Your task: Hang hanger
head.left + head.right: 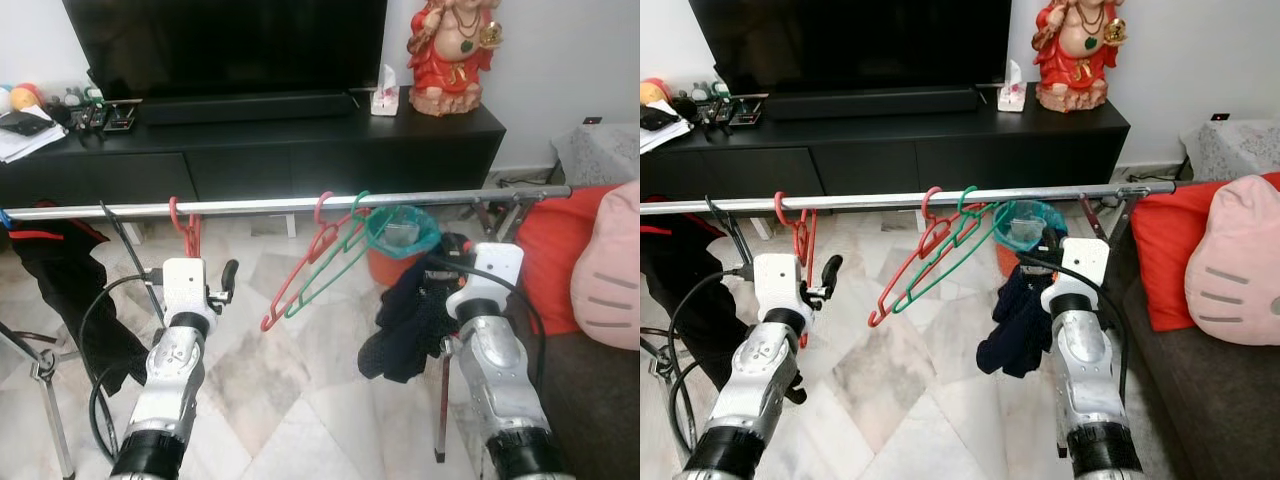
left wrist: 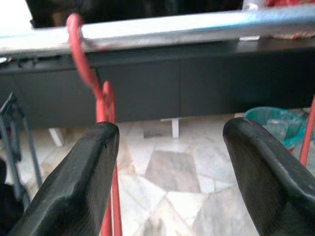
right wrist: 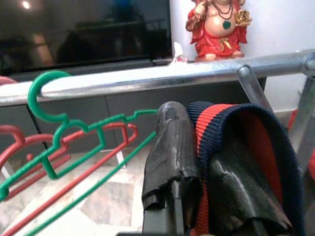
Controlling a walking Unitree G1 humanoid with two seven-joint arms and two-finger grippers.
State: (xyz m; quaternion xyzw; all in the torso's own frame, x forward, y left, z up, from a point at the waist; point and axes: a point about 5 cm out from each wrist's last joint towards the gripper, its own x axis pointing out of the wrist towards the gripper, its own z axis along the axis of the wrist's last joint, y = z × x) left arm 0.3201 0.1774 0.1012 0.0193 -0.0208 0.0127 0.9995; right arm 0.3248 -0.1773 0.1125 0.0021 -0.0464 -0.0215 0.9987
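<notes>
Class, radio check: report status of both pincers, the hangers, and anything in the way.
Left pincer open, beside red hanger on rail. Right pincer shut on dark garment. Two hangers hang tilted mid-rail.

Open rail [image 1: 250,206] lies between the lone red hanger [image 1: 186,228] and the red-and-green pair [image 1: 322,250] (those swing out low), while the bin [image 1: 400,240] crowds the right.

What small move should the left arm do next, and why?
Probably draw the left gripper back from the rail. Its jaws stand open and hold nothing, and the red hanger already hangs by its hook on the rail, close beside one finger. Pulling straight back should avoid knocking it. The right gripper is shut on a dark garment.
</notes>
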